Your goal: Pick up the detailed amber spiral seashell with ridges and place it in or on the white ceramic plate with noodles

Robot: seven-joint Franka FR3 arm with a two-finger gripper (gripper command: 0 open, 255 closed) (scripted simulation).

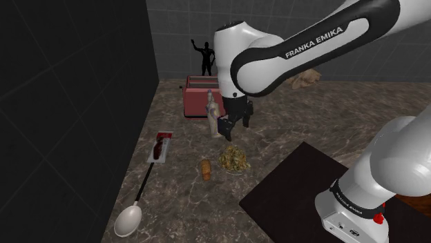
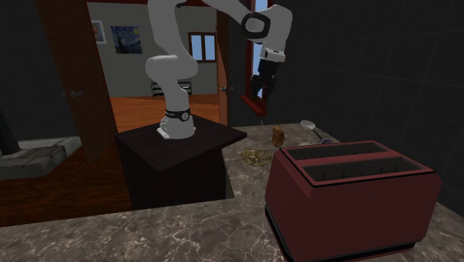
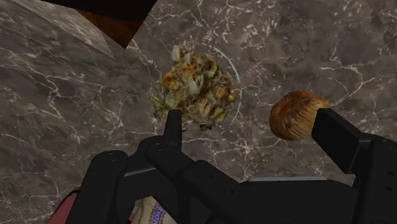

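Note:
The amber ridged seashell (image 1: 206,170) (image 2: 279,135) lies on the marble counter, right beside the heap of noodles (image 1: 234,159) (image 2: 258,155), whose plate barely shows beneath it. My gripper (image 1: 233,130) (image 2: 262,88) hangs open well above the noodles, holding nothing. In the wrist view the noodles (image 3: 194,86) lie past one finger (image 3: 173,127). There the shell (image 3: 296,113) shows close to the other finger (image 3: 337,137), down on the counter and untouched.
A dark red toaster (image 1: 200,96) (image 2: 349,197) stands at the back of the counter with a bottle (image 1: 213,110) leaning by it. A long white spoon (image 1: 131,217) and a small red item (image 1: 161,147) lie toward the shoulder view's left. The dark stand (image 1: 297,186) borders the counter.

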